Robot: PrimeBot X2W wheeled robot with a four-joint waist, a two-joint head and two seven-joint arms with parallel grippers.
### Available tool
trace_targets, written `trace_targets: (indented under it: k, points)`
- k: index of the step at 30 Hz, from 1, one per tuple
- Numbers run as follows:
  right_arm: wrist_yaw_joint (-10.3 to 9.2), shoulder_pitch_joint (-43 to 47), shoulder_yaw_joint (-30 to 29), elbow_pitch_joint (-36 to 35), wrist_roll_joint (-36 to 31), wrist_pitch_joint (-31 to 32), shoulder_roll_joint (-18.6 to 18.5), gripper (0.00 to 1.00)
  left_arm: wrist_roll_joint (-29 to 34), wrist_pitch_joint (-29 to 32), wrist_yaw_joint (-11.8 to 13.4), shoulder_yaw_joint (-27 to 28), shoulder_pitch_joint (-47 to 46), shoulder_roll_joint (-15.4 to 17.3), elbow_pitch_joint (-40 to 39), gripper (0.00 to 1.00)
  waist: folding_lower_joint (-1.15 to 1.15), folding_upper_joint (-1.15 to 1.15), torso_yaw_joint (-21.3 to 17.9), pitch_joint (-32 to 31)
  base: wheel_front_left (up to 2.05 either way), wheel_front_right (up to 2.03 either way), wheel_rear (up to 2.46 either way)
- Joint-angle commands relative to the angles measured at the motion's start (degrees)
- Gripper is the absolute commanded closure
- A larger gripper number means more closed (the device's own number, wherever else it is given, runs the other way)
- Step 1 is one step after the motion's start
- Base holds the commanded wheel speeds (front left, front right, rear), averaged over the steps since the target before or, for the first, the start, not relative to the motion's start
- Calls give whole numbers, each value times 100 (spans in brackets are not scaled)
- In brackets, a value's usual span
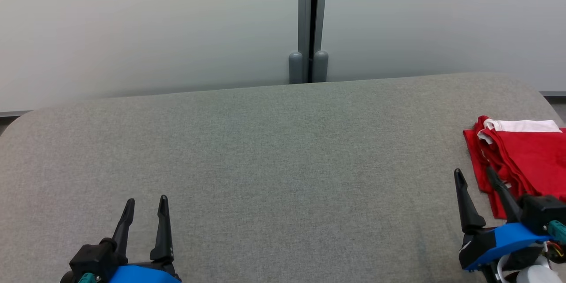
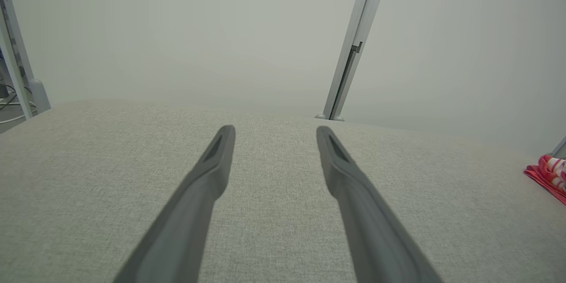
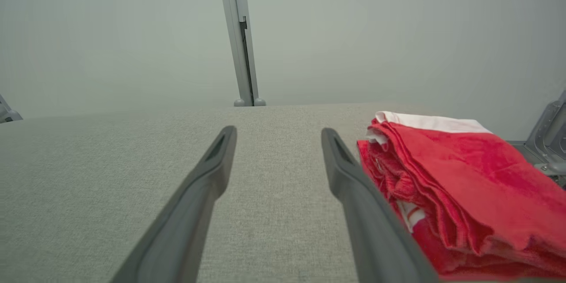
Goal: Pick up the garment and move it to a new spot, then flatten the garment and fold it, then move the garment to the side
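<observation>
No text, label, brand, number or sign can be read in any view. The folded red garment (image 3: 468, 172), just beside the right gripper's fingers, shows white patches among its folds, too crumpled and small to tell whether they are lettering.

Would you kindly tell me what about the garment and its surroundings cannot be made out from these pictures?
- Head view: the garment runs off the right edge; the right gripper covers its near corner.
- Right wrist view: the bottom edge cuts it off, and its folds hide what kind of garment it is.
- Left wrist view: a small corner at the right edge, pattern too small to read.
</observation>
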Motion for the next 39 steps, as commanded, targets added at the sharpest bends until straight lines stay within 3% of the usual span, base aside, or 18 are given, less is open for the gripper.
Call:
trace_targets:
  k: [1,10,25,26,32,39]
  points:
    - [1,195,-94,-195,-74,110,91,0,36,-24,-20,38,31,5,20,0,1,0,-30,-3,0,0,0]
    - [1,582,-106,-893,-251,517,356,0,137,-24,-94,36,-25,-46,118,0,1,0,-81,21,0,0,0]
    - [1,508,9,-938,-299,518,389,0,162,-24,-147,72,-8,-44,295,0,1,0,-24,29,0,0,0]
    - [1,510,12,-933,-299,509,394,100,171,-25,-150,67,-13,-39,301,100,1,0,-20,28,0,0,0]
    - [0,597,17,-654,-270,580,437,100,122,41,-120,82,117,-106,548,100,1,0,-21,29,0,0,0]
    - [0,537,-48,-606,477,702,463,100,-553,244,-128,198,36,-142,512,100,1,0,-5,31,0,0,0]
